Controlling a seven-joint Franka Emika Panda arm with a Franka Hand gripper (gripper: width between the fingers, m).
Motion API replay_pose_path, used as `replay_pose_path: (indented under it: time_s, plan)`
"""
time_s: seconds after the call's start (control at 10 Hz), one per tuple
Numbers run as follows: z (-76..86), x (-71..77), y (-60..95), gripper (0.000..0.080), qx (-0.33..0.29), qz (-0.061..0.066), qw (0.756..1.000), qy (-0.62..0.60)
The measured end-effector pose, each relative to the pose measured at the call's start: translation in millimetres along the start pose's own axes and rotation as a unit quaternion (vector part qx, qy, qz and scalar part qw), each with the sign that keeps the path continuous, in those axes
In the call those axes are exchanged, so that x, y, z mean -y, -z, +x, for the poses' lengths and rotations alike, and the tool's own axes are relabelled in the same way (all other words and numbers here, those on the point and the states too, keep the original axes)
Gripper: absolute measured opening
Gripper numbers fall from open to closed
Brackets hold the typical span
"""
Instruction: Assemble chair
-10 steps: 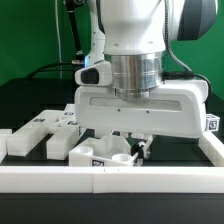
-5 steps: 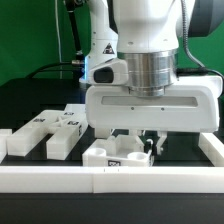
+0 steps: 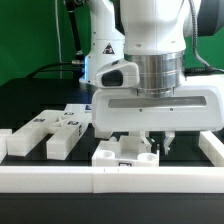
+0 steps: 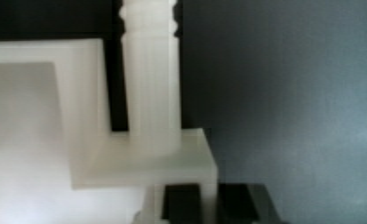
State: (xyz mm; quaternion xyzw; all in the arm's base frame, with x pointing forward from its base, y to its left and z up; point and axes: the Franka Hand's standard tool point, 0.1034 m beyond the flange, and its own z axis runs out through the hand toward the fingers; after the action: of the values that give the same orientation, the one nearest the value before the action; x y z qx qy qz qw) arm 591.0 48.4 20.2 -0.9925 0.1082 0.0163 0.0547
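The gripper [image 3: 158, 144] has slid sideways, toward the exterior view's right, and the chair part [image 3: 124, 155] just below it has slid along too. The other chair parts [image 3: 45, 135] now lie well apart from the tool, on the side it came from. The fingers are nearly shut, with something thin between them. So I think the tool is holding the part and sliding it along, to line it up for joining. The exterior view shows the whole part just behind the rail [image 3: 100, 181], but the fingertips are hard to see there. The wrist view shows the closed fingertips right at the part's blocky end, and a thin post [image 4: 146, 60] reaching away from them.
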Motion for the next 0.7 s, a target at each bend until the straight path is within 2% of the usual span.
replay_pose_path:
  time_s: [0.2, 0.4, 0.7]
  plan:
    - [-0.3, 1.1, 0.0, 0.0034, 0.000, 0.000, 1.000, 0.002]
    - [-4.5, 18.8, -0.9, 0.0034, 0.001, -0.001, 0.999, 0.033]
    - [-8.7, 44.7, -5.6, 0.0034, 0.003, 0.005, 0.998, 0.063]
